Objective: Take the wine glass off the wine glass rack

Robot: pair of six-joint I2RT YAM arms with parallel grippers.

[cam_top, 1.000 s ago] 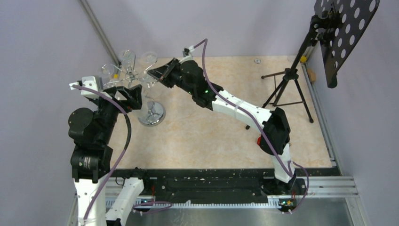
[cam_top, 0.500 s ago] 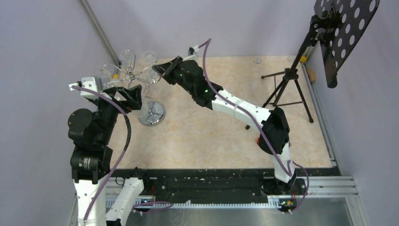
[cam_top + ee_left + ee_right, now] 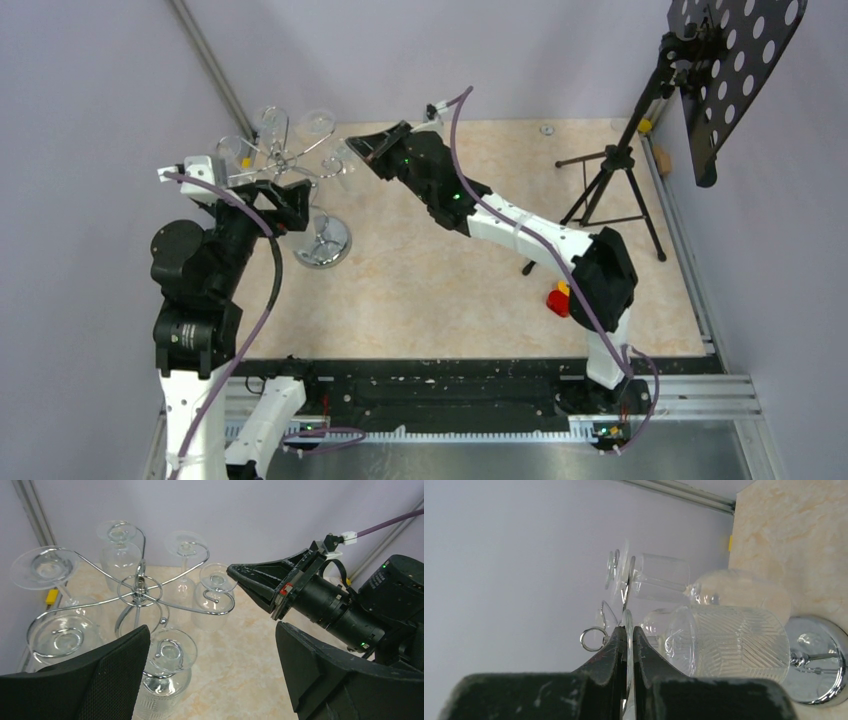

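The chrome wine glass rack (image 3: 322, 242) stands at the table's back left, with several clear glasses hanging upside down from its curled arms (image 3: 141, 586). My right gripper (image 3: 366, 146) reaches in from the right and is shut on the thin foot of one wine glass (image 3: 217, 578). In the right wrist view the fingertips (image 3: 628, 630) pinch that foot edge-on, and a ribbed bowl (image 3: 734, 640) hangs past them. The foot is lifted off its wire curl. My left gripper (image 3: 283, 203) is open and empty beside the rack, above a nearer hanging glass (image 3: 169, 652).
The purple back wall stands close behind the rack. A black tripod music stand (image 3: 610, 175) is at the back right. A red object (image 3: 558, 299) lies by the right arm. The rack's mirrored base also shows in the right wrist view (image 3: 819, 662).
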